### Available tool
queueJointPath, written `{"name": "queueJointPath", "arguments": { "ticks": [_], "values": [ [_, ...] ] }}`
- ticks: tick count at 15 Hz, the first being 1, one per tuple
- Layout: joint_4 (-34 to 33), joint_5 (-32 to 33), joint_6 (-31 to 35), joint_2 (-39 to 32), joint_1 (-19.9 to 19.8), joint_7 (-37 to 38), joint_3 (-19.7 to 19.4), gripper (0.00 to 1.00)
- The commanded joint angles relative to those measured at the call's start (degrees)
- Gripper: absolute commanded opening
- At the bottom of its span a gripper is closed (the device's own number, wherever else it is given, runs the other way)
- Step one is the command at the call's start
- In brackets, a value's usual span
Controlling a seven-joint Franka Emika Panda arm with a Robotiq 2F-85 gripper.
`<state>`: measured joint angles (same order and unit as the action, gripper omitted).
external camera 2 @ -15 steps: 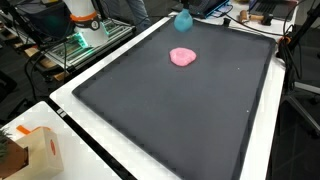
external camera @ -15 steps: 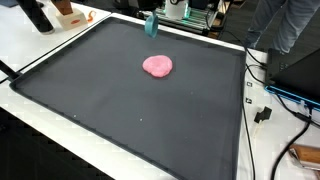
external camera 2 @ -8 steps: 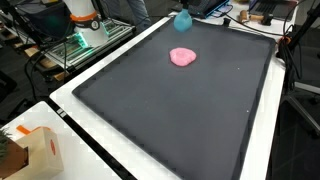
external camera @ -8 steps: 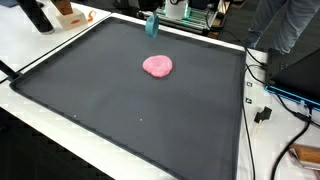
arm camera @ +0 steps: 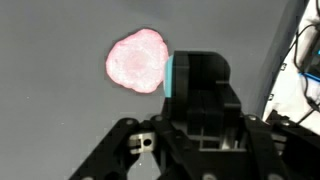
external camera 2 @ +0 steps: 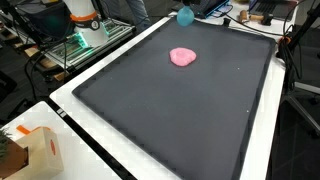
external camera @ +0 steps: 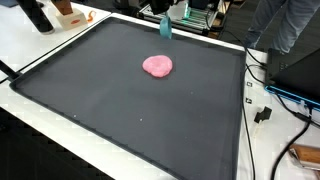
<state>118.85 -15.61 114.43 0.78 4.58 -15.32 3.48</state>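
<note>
- Jaws look clamped on the teal spoon-like tool, which sits right at their tips. In an exterior view it shows at the far edge of the black mat [external camera: 120, 115], and I can't tell if it's touching the mat.
- The pink blob [arm camera: 138, 62] lies flat on the mat, ahead of the jaws and off to 1 side, near the tool but apart from it.
- My guess is the tool is light and stiff. Its handle is the spot to pinch, though smooth plastic might slip.
- The blob looks putty-soft and would probably squish.
- No readable writing anywhere. The orange-and-white box [external camera 2: 38, 150] on the white tabletop [external camera: 40, 45] sits well away from the jaws, too small to read.
</note>
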Motion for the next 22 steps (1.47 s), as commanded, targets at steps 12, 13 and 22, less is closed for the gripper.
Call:
{"name": "queueJointPath", "arguments": {
  "ticks": [12,13,22],
  "values": [
    [6.1,-22.5,-11.0,-6.9,-8.8,-39.1,-6.4,0.25],
    [6.2,-23.1,-10.6,-7.7,-9.2,-40.3,-6.4,0.25],
    [5.5,-29.5,-7.4,-15.2,-12.5,-47.6,-6.6,0.25]
  ]
}}
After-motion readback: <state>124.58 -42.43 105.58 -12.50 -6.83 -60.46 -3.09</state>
